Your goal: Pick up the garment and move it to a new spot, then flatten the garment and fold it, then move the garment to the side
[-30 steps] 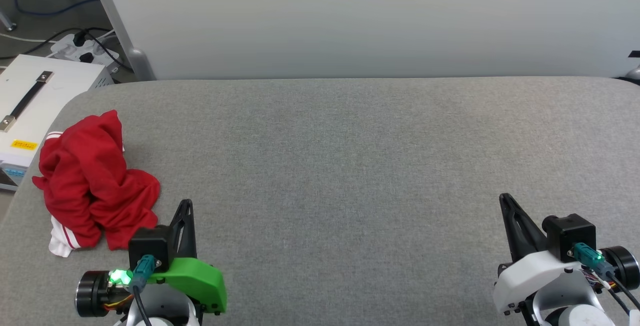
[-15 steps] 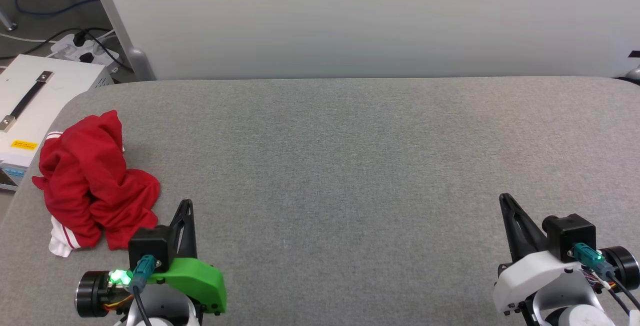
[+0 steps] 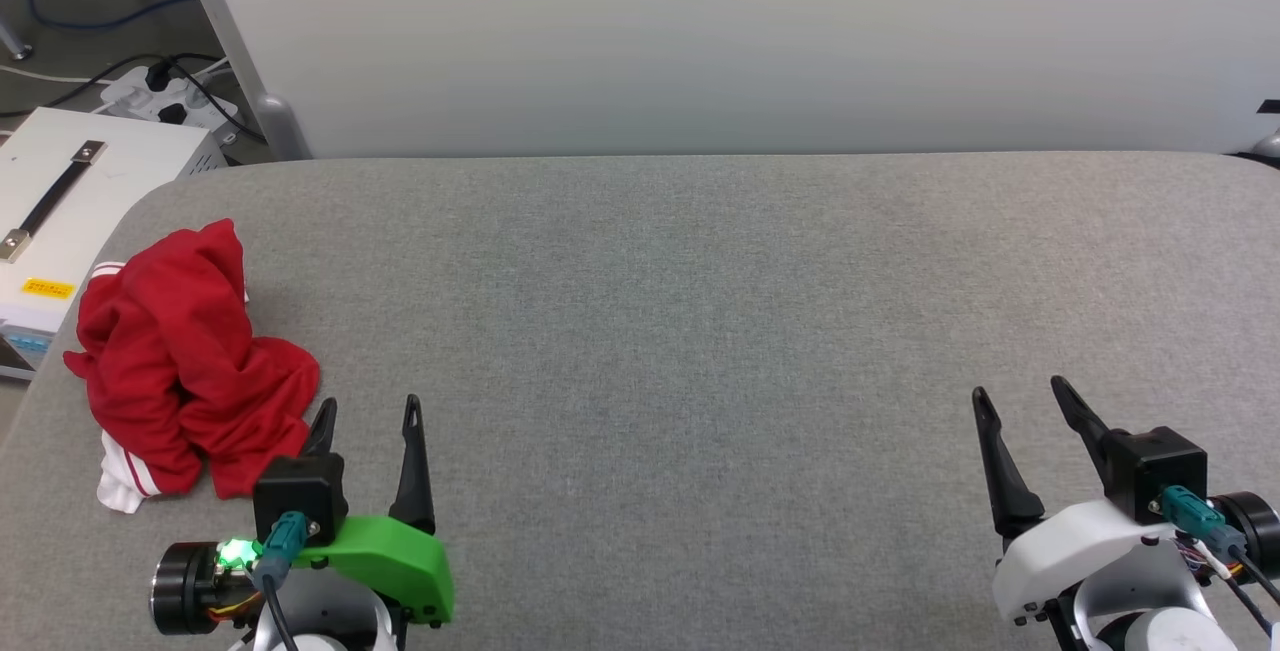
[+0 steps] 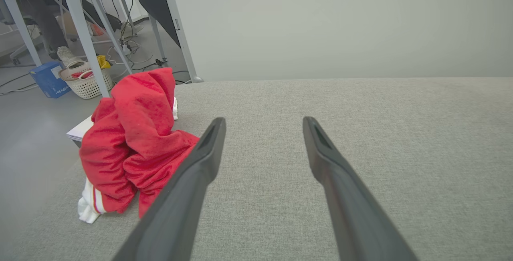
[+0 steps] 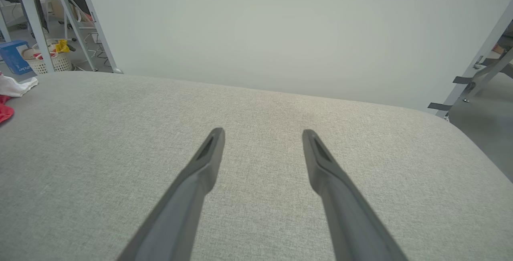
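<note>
The garment (image 3: pixel 185 361) is a crumpled red heap with a white striped sleeve at its near edge, lying at the left end of the grey padded table (image 3: pixel 700 311). In the left wrist view the garment (image 4: pixel 136 140) lies just left of the fingers. My left gripper (image 3: pixel 368 413) stands open just right of the heap's near corner, nothing between its fingers. At the lower right my right gripper (image 3: pixel 1018 393) is open too, over bare cloth far from the garment. A scrap of the garment (image 5: pixel 6 108) shows at the left edge of the right wrist view.
A white case (image 3: pixel 60 221) with a black handle stands off the table's left edge, with a power strip (image 3: pixel 165 96) and cables on the floor behind it. A pale wall panel (image 3: pixel 700 31) runs along the far edge. A basket (image 4: pixel 86 82) and a blue box (image 4: pixel 48 78) sit on the floor.
Both grippers have gone from shut to open, their fingers now spread apart. The garment and both arms stay where they were.
</note>
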Controlling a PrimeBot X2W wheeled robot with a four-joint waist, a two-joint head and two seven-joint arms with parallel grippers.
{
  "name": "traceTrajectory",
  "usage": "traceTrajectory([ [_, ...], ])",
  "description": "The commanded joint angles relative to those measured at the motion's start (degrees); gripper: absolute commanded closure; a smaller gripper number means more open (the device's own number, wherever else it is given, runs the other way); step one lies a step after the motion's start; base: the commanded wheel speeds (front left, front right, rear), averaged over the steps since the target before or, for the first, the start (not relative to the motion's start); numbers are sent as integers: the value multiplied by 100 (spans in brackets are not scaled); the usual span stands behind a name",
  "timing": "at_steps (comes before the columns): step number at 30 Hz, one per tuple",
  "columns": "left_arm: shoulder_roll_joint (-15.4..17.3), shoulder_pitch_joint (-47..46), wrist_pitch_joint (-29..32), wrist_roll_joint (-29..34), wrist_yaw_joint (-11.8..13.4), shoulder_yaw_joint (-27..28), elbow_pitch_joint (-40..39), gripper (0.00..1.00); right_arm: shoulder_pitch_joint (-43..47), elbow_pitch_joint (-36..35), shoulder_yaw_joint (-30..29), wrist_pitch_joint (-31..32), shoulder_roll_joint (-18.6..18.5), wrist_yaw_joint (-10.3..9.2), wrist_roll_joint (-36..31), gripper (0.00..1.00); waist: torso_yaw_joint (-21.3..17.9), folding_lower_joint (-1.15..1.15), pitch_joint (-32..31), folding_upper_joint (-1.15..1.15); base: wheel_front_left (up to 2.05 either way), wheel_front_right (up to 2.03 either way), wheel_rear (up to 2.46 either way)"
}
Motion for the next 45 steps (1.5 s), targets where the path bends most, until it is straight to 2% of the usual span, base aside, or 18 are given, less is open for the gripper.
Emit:
traceTrajectory([
  [1,-3,-17,-66,-46,38,-16,-28,0,13,-51,-32,-72,0,0,57,0,1,0,1,0,0,0,0],
  [45,-13,2,-590,-577,150,-153,24,0,232,-295,-80,-588,-1,-2,528,0,30,0,-31,0,0,0,0],
])
